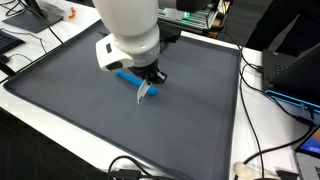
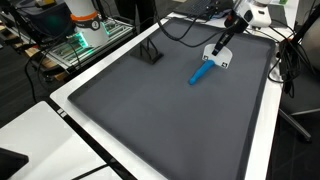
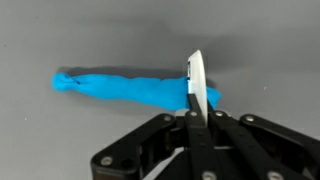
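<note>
A long blue twisted piece [image 3: 125, 86] lies on the dark grey mat [image 3: 60, 140]; both exterior views show it too [image 1: 128, 76] [image 2: 201, 73]. My gripper [image 3: 197, 113] is shut on a thin white flat piece [image 3: 196, 78], seen edge-on in the wrist view. That white piece stands up from the jaws and crosses the right end of the blue piece. In an exterior view the white piece [image 1: 146, 92] hangs below the gripper [image 1: 153, 78], close to the mat. Whether it touches the blue piece I cannot tell. The gripper [image 2: 224, 42] and white piece [image 2: 218, 56] sit near the mat's far side.
The mat [image 1: 120, 125] covers a white-edged table [image 1: 60, 130]. A small black stand [image 2: 150, 52] sits by the middle of one edge of the mat. Cables [image 1: 262, 110] run along the table's side, and a shelf with equipment [image 2: 80, 30] stands beyond.
</note>
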